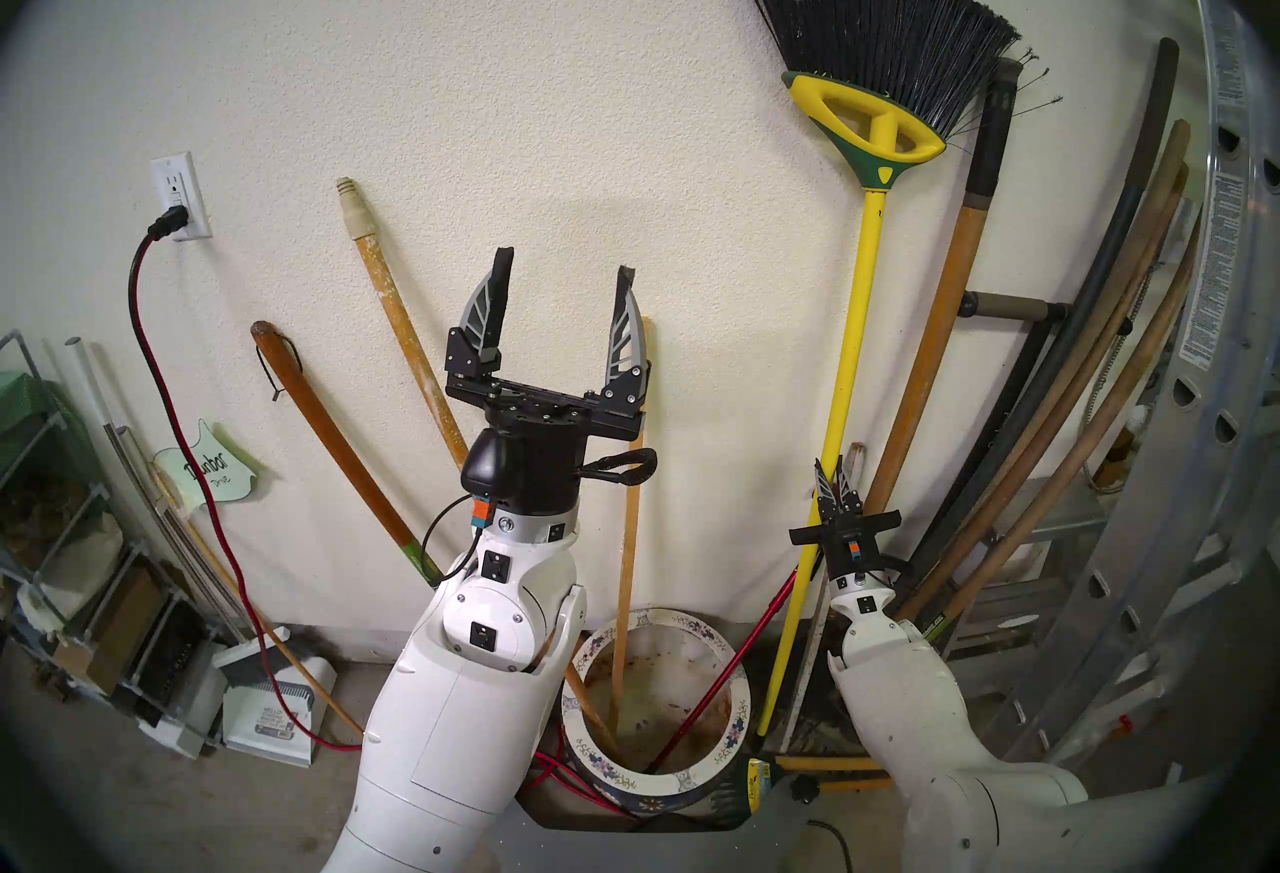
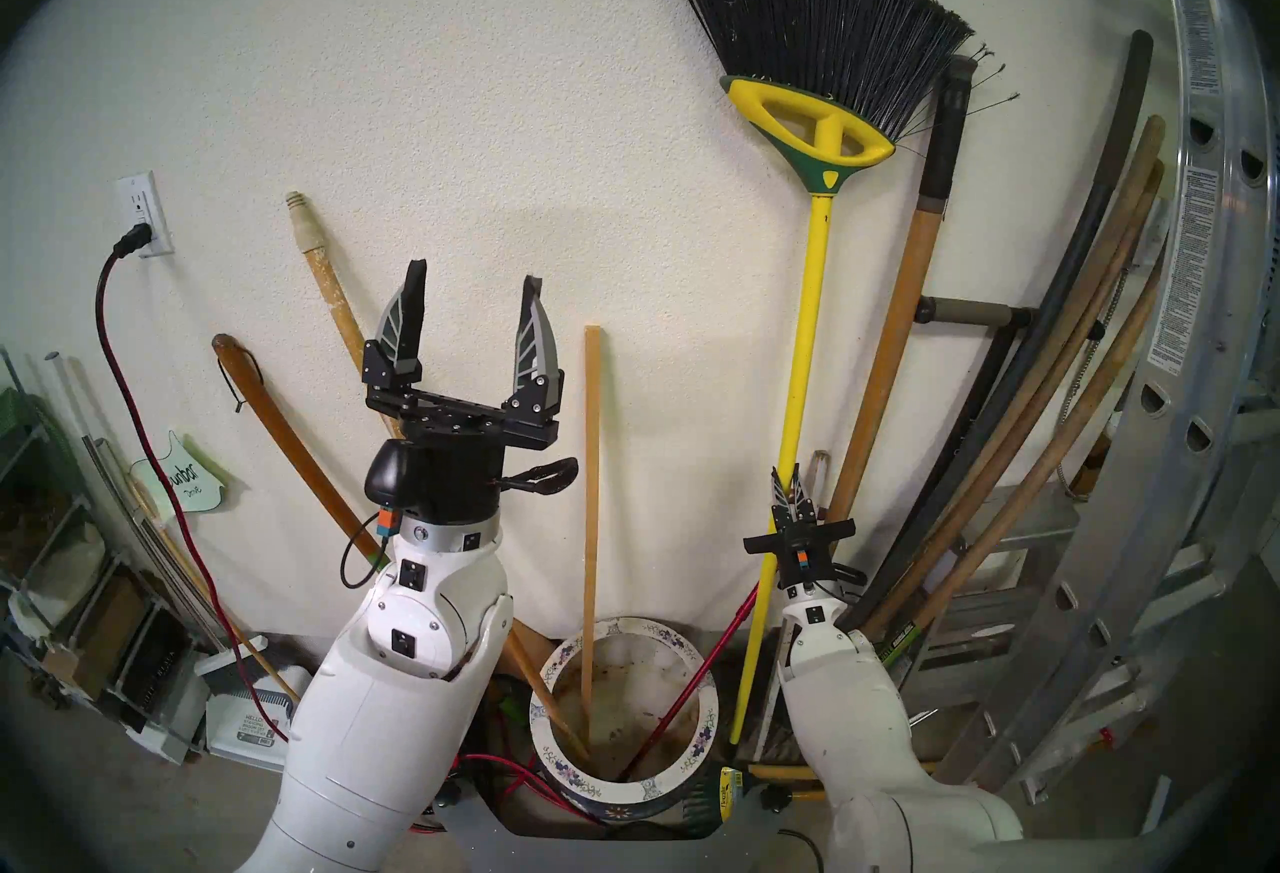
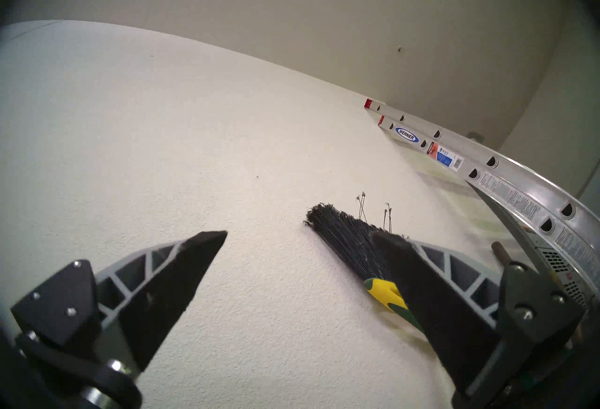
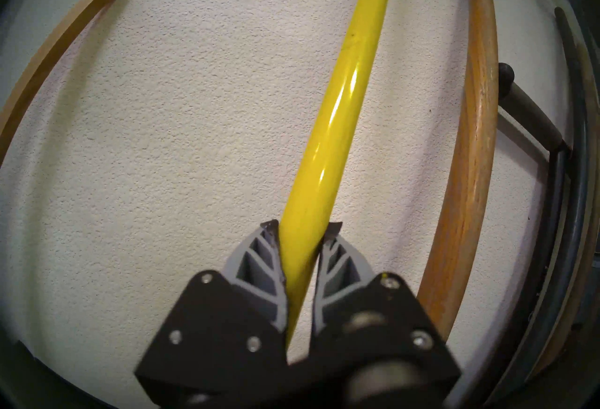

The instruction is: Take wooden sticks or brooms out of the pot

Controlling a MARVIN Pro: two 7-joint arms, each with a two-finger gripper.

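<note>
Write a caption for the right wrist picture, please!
The right tool shut on the yellow broom pole, against a bumpy white wall.

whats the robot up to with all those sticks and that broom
The right gripper is shut on the long yellow pole of the black-bristled broom, which stands outside the round white flower-rimmed pot, leaning on the wall. The left gripper is open, pointing up and holding nothing. A thin pale wooden stick and a thin red cane stand in the pot.
</note>
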